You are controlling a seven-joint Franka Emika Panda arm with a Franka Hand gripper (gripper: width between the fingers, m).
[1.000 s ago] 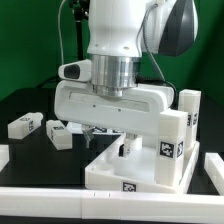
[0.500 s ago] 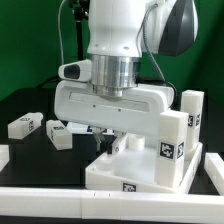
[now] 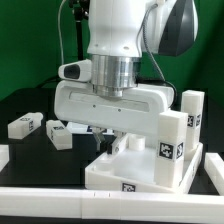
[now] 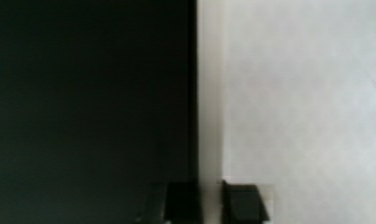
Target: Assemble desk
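Note:
The white desk tabletop (image 3: 140,172) lies on the black table at the exterior view's lower right. Two tagged white legs (image 3: 170,133) (image 3: 189,108) stand upright at its right side. My gripper (image 3: 112,140) reaches down at the tabletop's left rear edge, its dark fingertips showing below the wide white hand. In the wrist view the gripper (image 4: 210,203) has one dark finger (image 4: 180,203) on each side of the tabletop's thin white rim. The tabletop (image 4: 300,100) fills one half of that view. The jaws stand close on the rim.
Two loose tagged white legs (image 3: 25,125) (image 3: 60,134) lie on the black table at the exterior view's left. A white rail (image 3: 60,197) runs along the front. The big white robot body fills the upper middle.
A dark fingertip seen over the tabletop a second ago still shows in the exterior view. The rear standing leg and the tabletop's rear have shifted slightly right.

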